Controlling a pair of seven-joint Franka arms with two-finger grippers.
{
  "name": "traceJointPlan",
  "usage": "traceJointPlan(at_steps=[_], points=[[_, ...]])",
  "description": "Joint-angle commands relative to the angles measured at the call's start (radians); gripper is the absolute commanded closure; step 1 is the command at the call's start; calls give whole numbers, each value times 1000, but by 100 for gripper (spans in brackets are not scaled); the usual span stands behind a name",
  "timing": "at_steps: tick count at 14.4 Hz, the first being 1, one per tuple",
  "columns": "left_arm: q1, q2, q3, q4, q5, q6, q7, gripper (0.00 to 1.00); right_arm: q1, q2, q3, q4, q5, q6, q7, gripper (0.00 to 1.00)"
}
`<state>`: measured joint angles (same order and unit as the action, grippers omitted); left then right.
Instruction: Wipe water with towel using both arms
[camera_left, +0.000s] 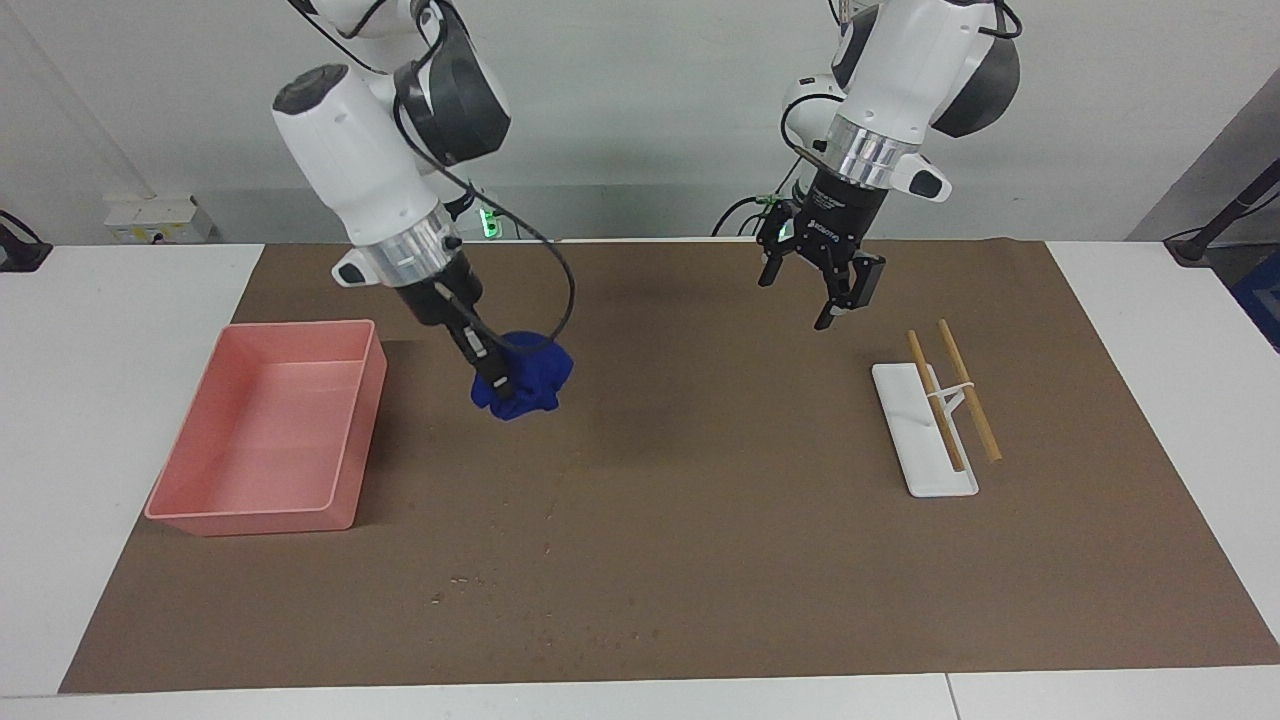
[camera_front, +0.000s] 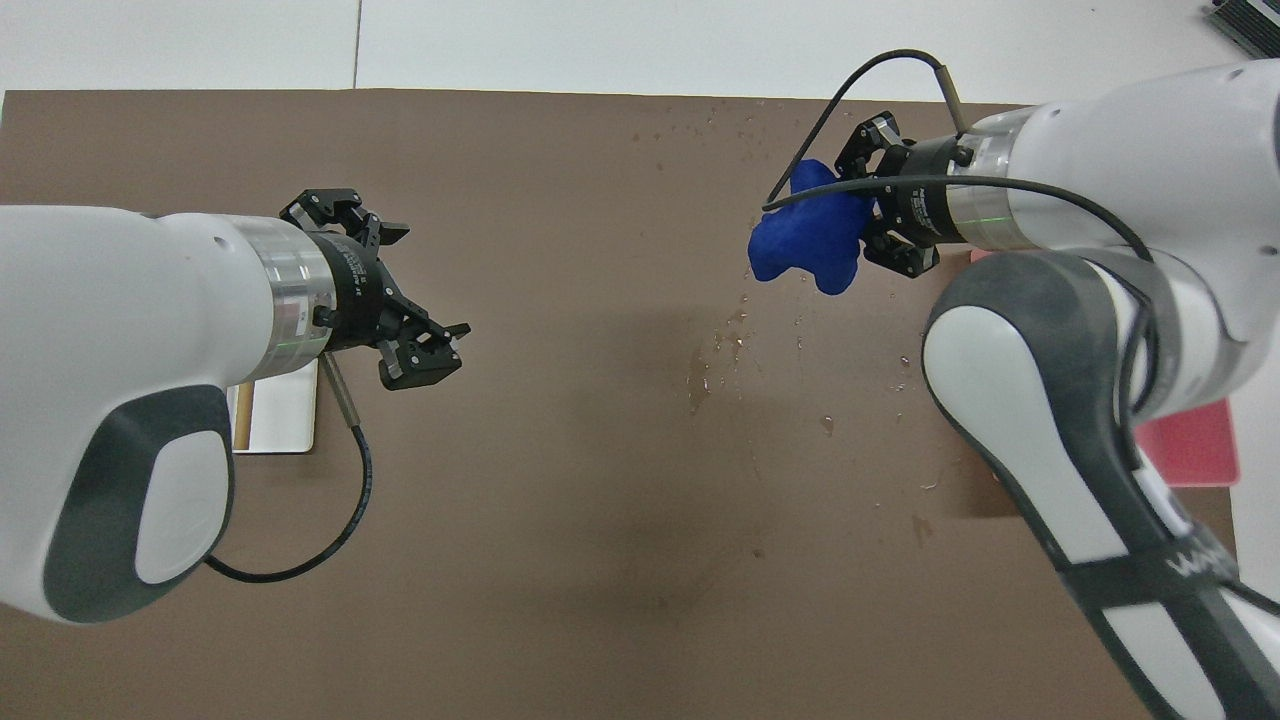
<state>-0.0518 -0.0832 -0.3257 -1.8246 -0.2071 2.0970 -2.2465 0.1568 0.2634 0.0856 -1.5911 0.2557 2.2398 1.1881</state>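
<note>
Blue soft lump, the towel (camera_left: 525, 385), is clamped in the right gripper (camera_left: 497, 384), fingers pinched tight into the fabric, hanging over the brown mat (camera_left: 700, 560) just beside the pink tray (camera_left: 262, 515). In the overhead view the same towel (camera_front: 808, 232) shows at about 1 o'clock, bunched and lobed, with the right gripper (camera_front: 868, 222) at its 3 o'clock edge. A black cable (camera_left: 550, 265) loops from the wrist past the cloth.

Left gripper (camera_left: 822, 288) is empty, fingers spread wide, over bare mat toward the left arm's end of the table; in the overhead view it sits at about 9 o'clock (camera_front: 425, 345). Its own black cable (camera_front: 300, 560) droops below it.

Around:
- Pink tray: rectangular, smooth plastic look, rounded corners, nothing in it. It lies toward the right arm's end of the table.
- White rest (camera_left: 922, 435): flat oblong slab with a thin wire stand, toward the left arm's end.
- Two wooden sticks (camera_left: 968, 390): pale tan, straight, lying across the rest and its wire. The left arm hides most of this in the overhead view.
- Water droplets (camera_front: 715, 355): scattered shiny specks on the mat, at roughly 6 to 7 o'clock from the towel in the overhead view.
- Mat: matte brown sheet on a white table (camera_left: 100, 330).

Writing: grey lettering on the right arm's lower link (camera_front: 1190, 565) and a white label on the left wrist; neither is readable.
</note>
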Motion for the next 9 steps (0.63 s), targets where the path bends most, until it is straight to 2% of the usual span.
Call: traceJointPlan(at_steps=[1,6,8,9], points=[[81,-38,0,-24,-32,-119,386,0,-32,207,11,176,-36,107,-88,100],[208,-76,8,-33,-32,-354,1115,0,-57,434,13,269,-38,367,-249,100],[230,-81,11,-31,-28,-393,1266,0,-54,534,13,353,-38,411,-280,100],[230,-82,11,-33,-17,-394,1291,0,-51,548,11,349,-38,429,-289,100]])
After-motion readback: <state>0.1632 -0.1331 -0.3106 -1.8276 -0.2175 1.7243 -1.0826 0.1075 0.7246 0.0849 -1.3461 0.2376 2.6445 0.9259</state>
